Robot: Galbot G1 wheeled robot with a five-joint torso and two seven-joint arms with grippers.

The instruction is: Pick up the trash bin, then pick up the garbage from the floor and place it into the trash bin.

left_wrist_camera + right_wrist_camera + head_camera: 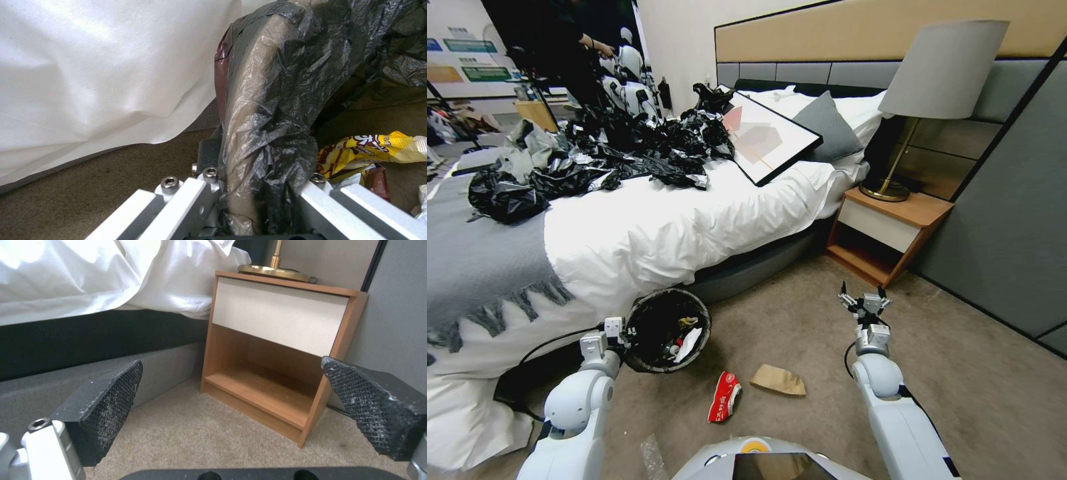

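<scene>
The trash bin [644, 315], round with a black bag liner, is tilted toward me beside the bed; a yellow packet and white scraps lie inside it. My left gripper [620, 331] is shut on the bin's rim [262, 110], the liner bunched between its fingers. On the carpet in front of me lie two pieces of garbage: a red-and-white wrapper [724, 397] and a flat brown paper bag [778, 381]. My right gripper [865, 301] hangs open over bare carpet toward the nightstand, to the right of the garbage, its black pads [109, 400] wide apart with nothing between them.
The bed with its white duvet [680, 220] carries a pile of black bags [627, 150] and a framed picture [767, 137]. A wooden nightstand [887, 233] with a lamp [940, 73] stands at the right by a grey wall panel. Clear plastic [652, 457] lies near my base.
</scene>
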